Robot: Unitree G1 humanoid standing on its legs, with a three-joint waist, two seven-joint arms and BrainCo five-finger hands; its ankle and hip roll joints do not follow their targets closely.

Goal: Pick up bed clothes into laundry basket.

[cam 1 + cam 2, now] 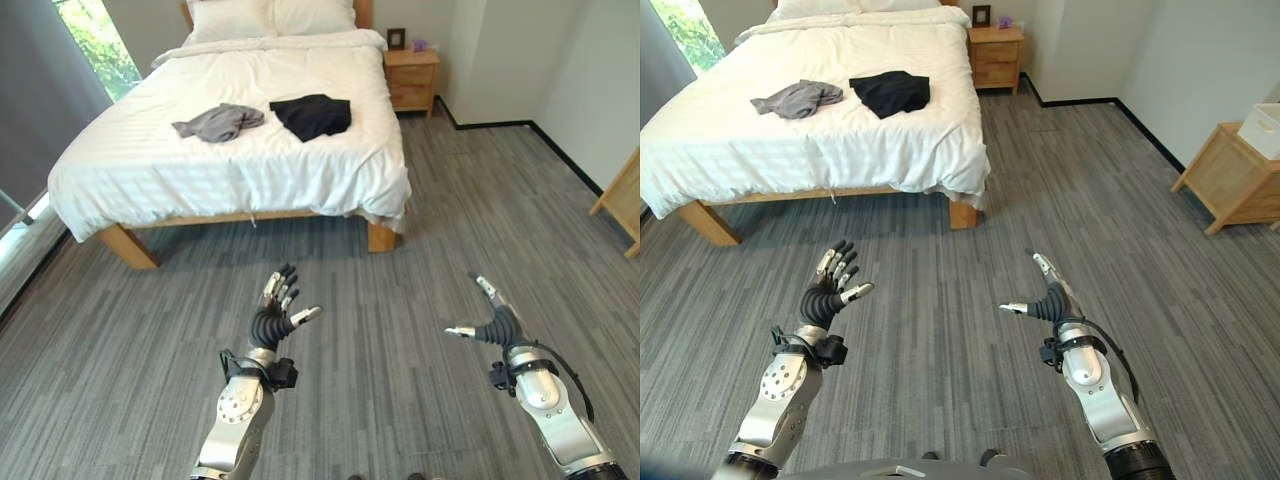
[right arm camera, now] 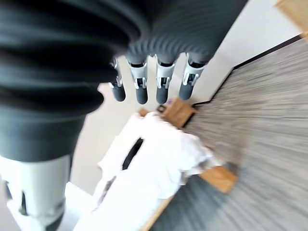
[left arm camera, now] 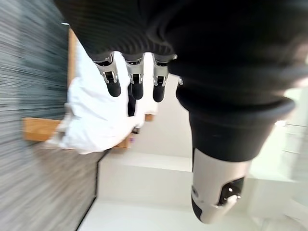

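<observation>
Left robot hand (image 1: pixel 274 318) and right robot hand (image 1: pixel 492 320) both splayed, empty, over carpet. Grey garment (image 1: pixel 218 122) and black garment (image 1: pixel 312 115) lie on the bed (image 1: pixel 230 170), well ahead of both. Risk: reaching early, grasping bedsheet instead.

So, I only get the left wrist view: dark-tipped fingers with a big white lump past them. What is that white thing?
Observer: That is a wooden-framed bed with white sheets, standing across the grey striped carpet from the robot.
Operator: Is anything lying on it?
Observer: Two garments: a crumpled grey cloth garment and, beside it on the robot's right, a folded black cloth garment.
Operator: And the other hand, is it holding something?
Observer: No. The right hand is open and empty, raised over the carpet level with the left hand.
</observation>
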